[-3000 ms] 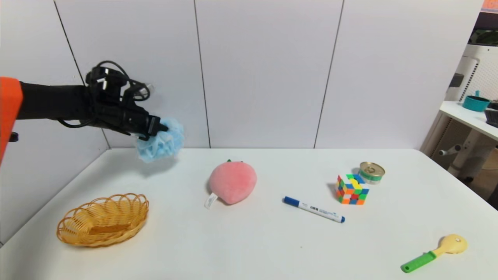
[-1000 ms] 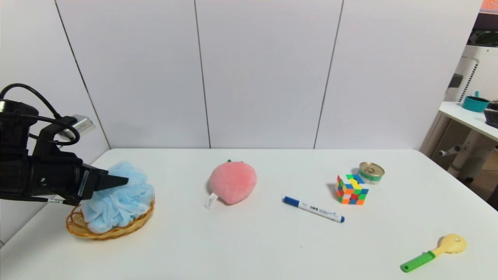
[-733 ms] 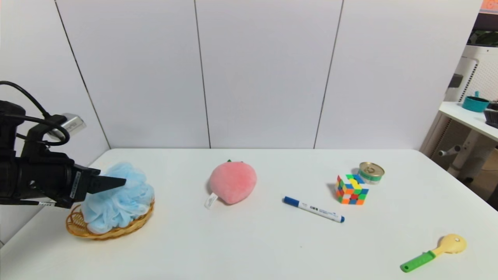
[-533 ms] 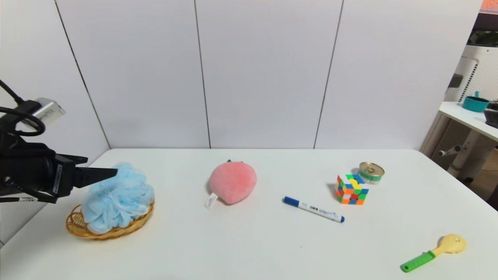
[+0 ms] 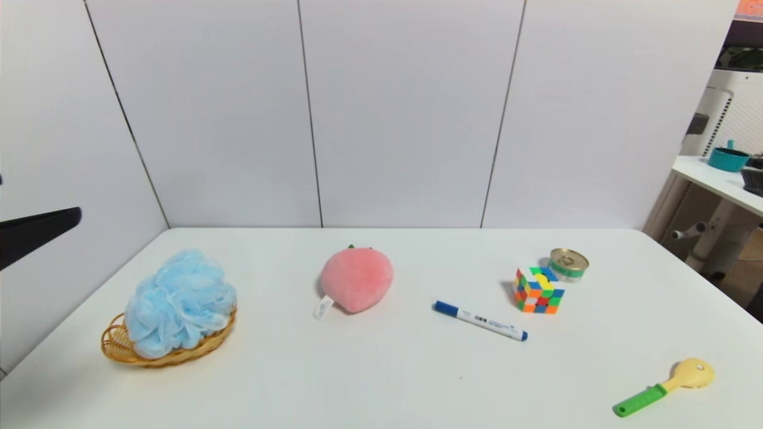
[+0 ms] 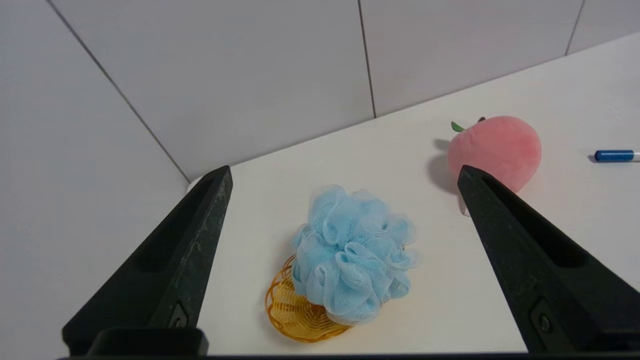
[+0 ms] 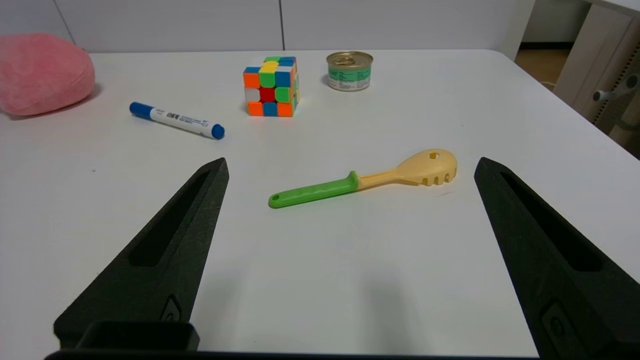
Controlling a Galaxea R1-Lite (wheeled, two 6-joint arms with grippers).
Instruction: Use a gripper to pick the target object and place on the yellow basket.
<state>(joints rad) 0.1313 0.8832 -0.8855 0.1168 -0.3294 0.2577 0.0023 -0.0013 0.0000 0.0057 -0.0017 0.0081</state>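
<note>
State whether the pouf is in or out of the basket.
In. The pouf sits in the basket, overflowing its rim; the left gripper is open and clear of it.

This looks like a robot test lab rather than a home: a bare white table stands boxed in by plain white wall panels (grey seams between them), with a white perforated rack and another workbench past its far right corner.
</note>
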